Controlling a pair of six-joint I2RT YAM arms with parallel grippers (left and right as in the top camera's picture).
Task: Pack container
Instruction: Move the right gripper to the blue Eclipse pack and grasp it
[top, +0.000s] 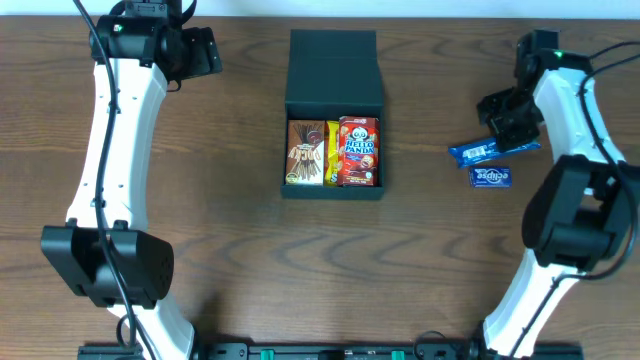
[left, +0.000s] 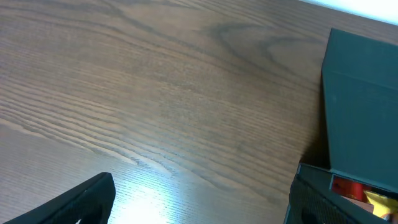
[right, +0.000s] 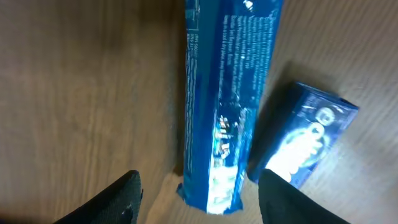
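The dark teal-grey container sits open at the table's middle, lid flap folded back. It holds a brown Pocky-style box, a yellow packet and a red Hello Panda box. Its lid also shows in the left wrist view. A long blue packet and a small blue gum pack lie at the right. My right gripper is open, fingers astride the long packet's end. My left gripper is open and empty, left of the container.
Brown wood-grain table. The arm bases stand at the front edge, left and right.
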